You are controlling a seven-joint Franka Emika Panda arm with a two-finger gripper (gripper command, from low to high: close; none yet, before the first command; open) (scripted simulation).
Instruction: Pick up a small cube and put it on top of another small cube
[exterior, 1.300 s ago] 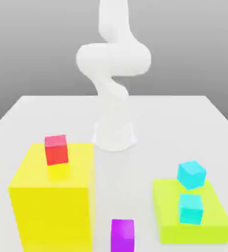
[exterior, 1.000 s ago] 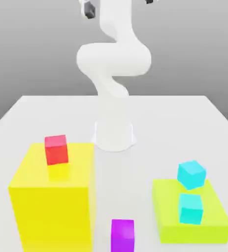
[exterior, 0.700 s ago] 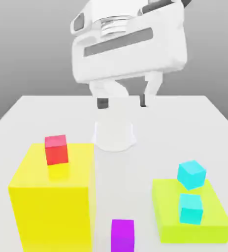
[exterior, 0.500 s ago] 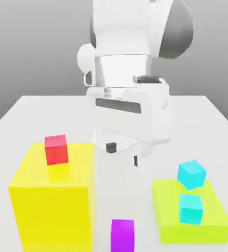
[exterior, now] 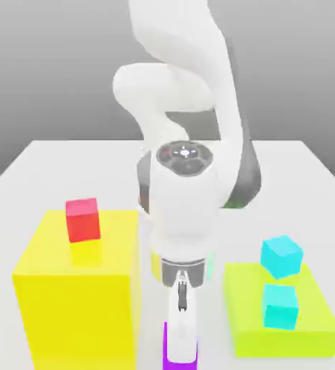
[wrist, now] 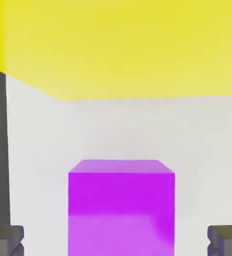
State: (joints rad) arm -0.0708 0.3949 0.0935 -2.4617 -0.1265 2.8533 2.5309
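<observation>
The pincer (wrist: 116,240) hangs wide open and empty, 1 fingertip (wrist: 6,239) on each side of the purple cube (wrist: 121,205), clear gaps between, nothing touched. This looks like the approach before the grasp; next it probably needs to sink a little and close squarely on the cube's 2 side faces. The purple cube (exterior: 171,355) sits on the white tabletop (exterior: 69,162), just beside the big yellow block (exterior: 76,303), with the green slab (exterior: 280,336) and its 2 cyan cubes (exterior: 281,254) farther off.
</observation>
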